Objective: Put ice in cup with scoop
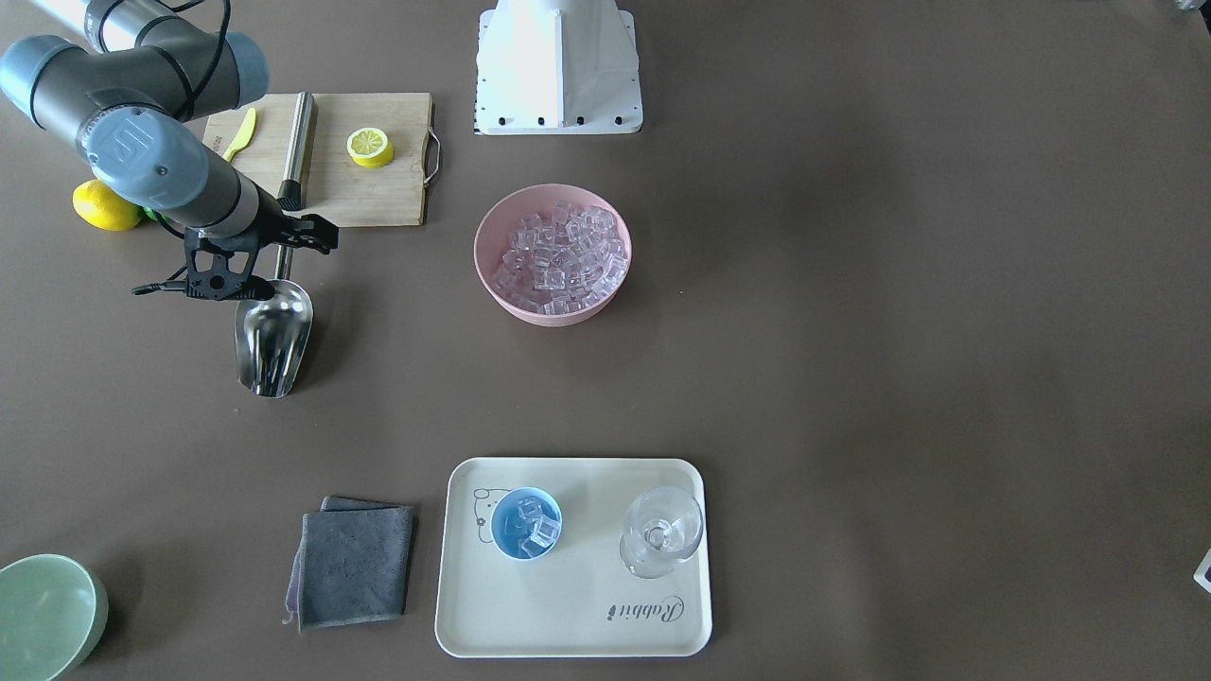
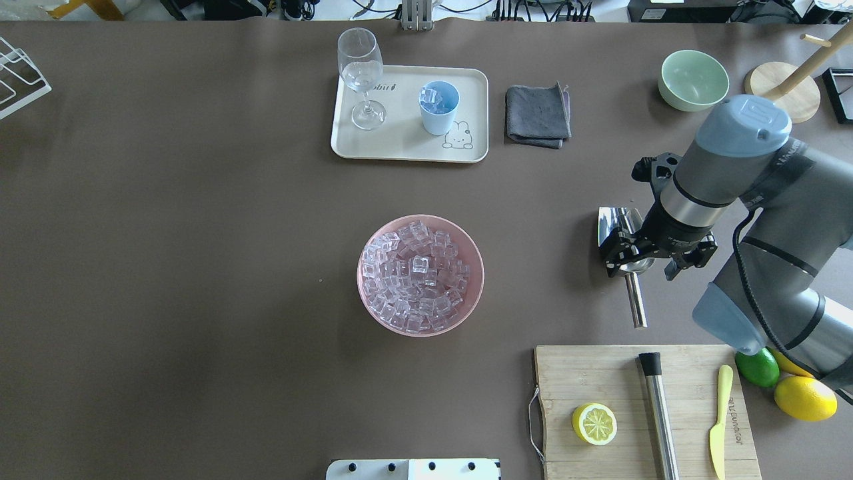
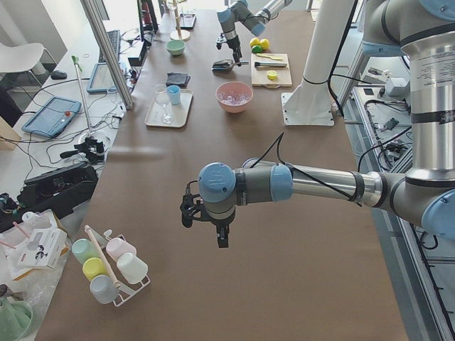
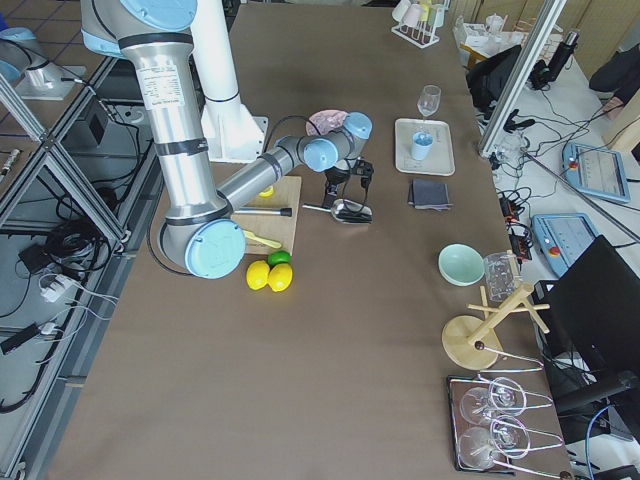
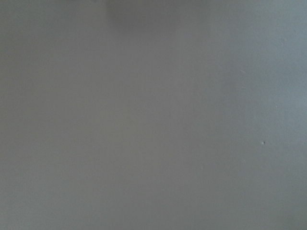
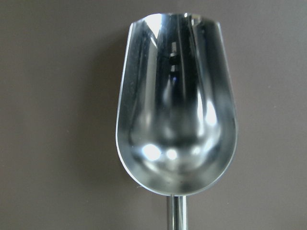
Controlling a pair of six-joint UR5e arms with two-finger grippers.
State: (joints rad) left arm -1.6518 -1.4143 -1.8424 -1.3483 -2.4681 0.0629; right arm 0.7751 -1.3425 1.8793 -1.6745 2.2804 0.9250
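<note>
The steel scoop (image 1: 272,340) lies empty on the brown table with its trough (image 6: 175,110) facing up and its rod handle (image 2: 638,303) pointing toward the cutting board. My right gripper (image 2: 638,263) hangs over the handle where it meets the trough. Its black fingers look open, one on each side of the rod. The light-blue cup (image 1: 526,523) stands on the cream tray (image 1: 577,624) with a few ice cubes (image 2: 432,99) inside. More ice (image 1: 558,260) fills the pink bowl (image 2: 368,303). My left gripper (image 3: 217,227) hovers over bare table far off, and I cannot tell its state.
A stemmed glass (image 1: 660,534) shares the tray. A grey cloth (image 1: 352,563) lies beside it, and a green bowl (image 1: 43,619) is at the corner. The cutting board (image 1: 378,194) holds a lemon half (image 1: 370,147), a steel cylinder (image 1: 295,142) and a yellow knife (image 1: 240,133).
</note>
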